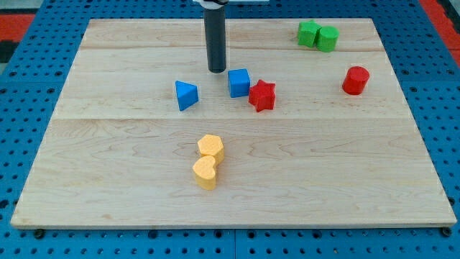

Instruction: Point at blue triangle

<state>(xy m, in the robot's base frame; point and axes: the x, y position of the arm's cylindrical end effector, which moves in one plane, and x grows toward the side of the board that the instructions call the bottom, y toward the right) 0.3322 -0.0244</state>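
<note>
The blue triangle (186, 95) lies on the wooden board (108, 165), left of the view's centre. My tip (217, 70) is the lower end of a dark upright rod. It stands above and to the right of the blue triangle, a short gap away, not touching it. A blue cube (239, 82) sits just right of the tip, also apart from it.
A red star (262, 95) touches the blue cube's lower right. A red cylinder (355, 80) stands at the right. Two green blocks (318, 35) sit together at the top right. Two yellow blocks (208, 161), one a heart, sit together below centre.
</note>
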